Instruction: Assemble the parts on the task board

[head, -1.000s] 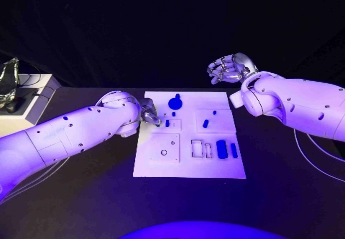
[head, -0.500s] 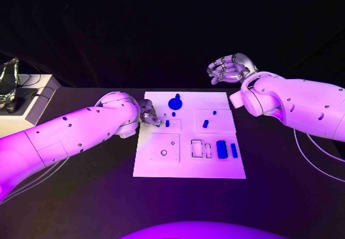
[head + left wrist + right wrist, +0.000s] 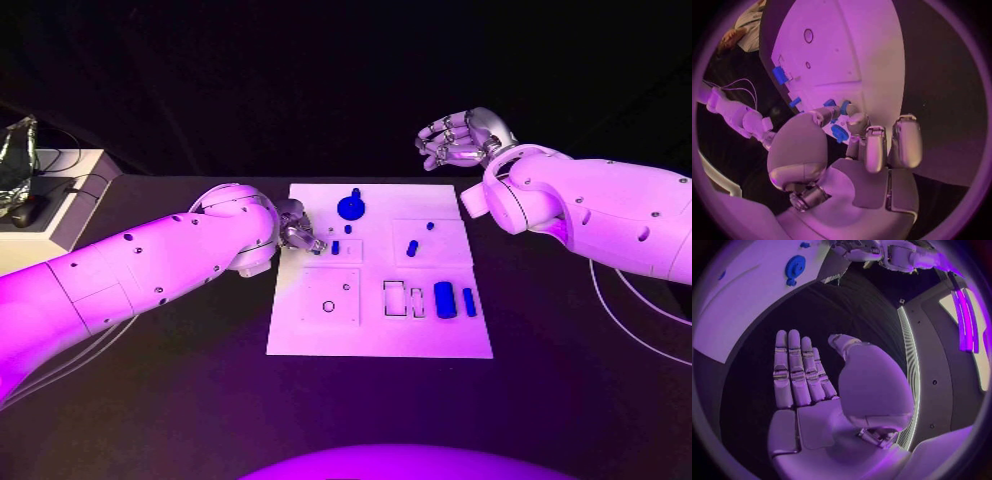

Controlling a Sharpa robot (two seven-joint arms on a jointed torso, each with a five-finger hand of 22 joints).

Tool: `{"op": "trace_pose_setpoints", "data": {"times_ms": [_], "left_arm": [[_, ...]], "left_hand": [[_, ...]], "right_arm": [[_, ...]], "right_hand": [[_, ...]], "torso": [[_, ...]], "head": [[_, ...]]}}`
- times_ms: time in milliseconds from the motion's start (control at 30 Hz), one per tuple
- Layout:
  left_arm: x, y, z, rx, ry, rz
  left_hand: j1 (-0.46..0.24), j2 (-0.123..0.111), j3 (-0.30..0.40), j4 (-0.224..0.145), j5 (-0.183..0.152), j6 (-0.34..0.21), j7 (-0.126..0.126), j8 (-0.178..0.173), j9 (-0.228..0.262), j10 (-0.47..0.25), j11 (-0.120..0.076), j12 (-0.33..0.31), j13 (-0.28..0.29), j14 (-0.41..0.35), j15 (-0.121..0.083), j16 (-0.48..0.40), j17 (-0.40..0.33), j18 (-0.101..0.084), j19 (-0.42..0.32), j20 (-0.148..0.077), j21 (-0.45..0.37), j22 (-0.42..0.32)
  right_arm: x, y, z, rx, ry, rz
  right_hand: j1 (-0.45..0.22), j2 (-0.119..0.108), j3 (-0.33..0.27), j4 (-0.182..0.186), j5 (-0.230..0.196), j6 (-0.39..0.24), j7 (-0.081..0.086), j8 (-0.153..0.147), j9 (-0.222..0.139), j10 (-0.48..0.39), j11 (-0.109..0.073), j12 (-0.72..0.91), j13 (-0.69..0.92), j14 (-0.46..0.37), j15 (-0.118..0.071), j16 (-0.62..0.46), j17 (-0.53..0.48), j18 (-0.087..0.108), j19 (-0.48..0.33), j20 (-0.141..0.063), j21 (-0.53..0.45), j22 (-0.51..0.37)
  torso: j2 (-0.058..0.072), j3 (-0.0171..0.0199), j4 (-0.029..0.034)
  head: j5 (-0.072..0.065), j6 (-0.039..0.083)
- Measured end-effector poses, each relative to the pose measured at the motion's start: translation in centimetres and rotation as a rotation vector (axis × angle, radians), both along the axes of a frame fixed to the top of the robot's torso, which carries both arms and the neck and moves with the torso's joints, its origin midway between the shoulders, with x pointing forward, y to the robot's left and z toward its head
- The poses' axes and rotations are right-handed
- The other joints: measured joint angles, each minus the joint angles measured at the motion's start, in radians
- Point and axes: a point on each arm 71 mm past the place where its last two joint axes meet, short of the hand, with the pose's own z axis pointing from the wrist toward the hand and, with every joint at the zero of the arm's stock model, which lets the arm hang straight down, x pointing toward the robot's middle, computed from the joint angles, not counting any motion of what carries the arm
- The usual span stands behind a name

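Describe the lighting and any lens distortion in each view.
Head view: magenta light washes the arms and the task board, the background stays black, and edges run straight. Left wrist view: fisheye bends the board's edges, and the left hand looms large. Right wrist view: the same circular warp, with a bright light strip at the rim behind the right hand.

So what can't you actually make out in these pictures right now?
- Head view: the left hand sits at the task board's edge; the arm hides whether its fingers hold a part.
- Left wrist view: a blue part lies by the fingers, partly covered; grip unclear.
- Head view: small parts too small to identify.
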Motion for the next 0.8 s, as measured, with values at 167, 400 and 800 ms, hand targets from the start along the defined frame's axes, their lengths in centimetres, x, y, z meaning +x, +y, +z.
{"op": "trace_pose_setpoints", "data": {"times_ms": [167, 400, 800], "left_arm": [[0.02, 0.03, -0.03, -0.003, 0.001, 0.003], [-0.05, 0.13, -0.04, -0.008, 0.001, 0.006], [-0.39, 0.60, -0.05, -0.018, 0.003, 0.011]], "left_hand": [[0.000, 0.000, -0.018, 0.013, 0.000, 0.000, 0.000, 0.000, 0.000, 0.000, 0.000, 0.000, 0.000, 0.000, 0.000, 0.000, 0.000, 0.000, 0.000, 0.000, 0.000, 0.000], [0.000, 0.000, -0.063, 0.038, 0.000, -0.002, 0.002, -0.006, 0.000, 0.000, 0.000, 0.000, 0.002, 0.000, 0.000, 0.000, 0.000, 0.000, 0.000, 0.000, 0.000, 0.000], [-0.047, 0.032, -0.174, 0.054, 0.000, 0.001, 0.006, -0.008, -0.004, 0.000, 0.000, 0.004, 0.002, 0.000, 0.000, 0.000, 0.000, 0.000, 0.000, 0.000, -0.003, 0.000]], "right_arm": [[0.00, -0.04, -0.03, 0.000, 0.002, -0.001], [-0.01, -0.09, -0.09, -0.001, 0.003, -0.003], [-0.04, -0.26, -0.24, -0.002, 0.007, -0.006]], "right_hand": [[0.000, 0.000, 0.000, 0.000, 0.002, 0.000, 0.000, 0.000, 0.000, -0.001, 0.001, 0.000, -0.002, 0.000, 0.000, 0.000, -0.001, 0.000, -0.004, 0.004, 0.000, -0.003], [0.000, 0.000, 0.000, 0.000, 0.004, 0.000, 0.000, 0.000, 0.000, -0.004, 0.004, 0.000, -0.003, -0.004, 0.004, -0.004, -0.001, 0.000, -0.004, 0.004, 0.000, -0.004], [0.000, 0.000, 0.000, 0.000, 0.004, 0.000, 0.000, 0.000, 0.000, -0.004, 0.004, 0.000, -0.004, -0.004, 0.004, -0.004, -0.002, 0.000, -0.004, 0.004, 0.000, -0.006]], "torso": [[0.000, -0.0003, 0.0004], [0.000, -0.0009, 0.0005], [0.000, -0.0009, -0.0002]], "head": [[0.000, 0.001], [0.001, 0.002], [-0.002, 0.003]]}}
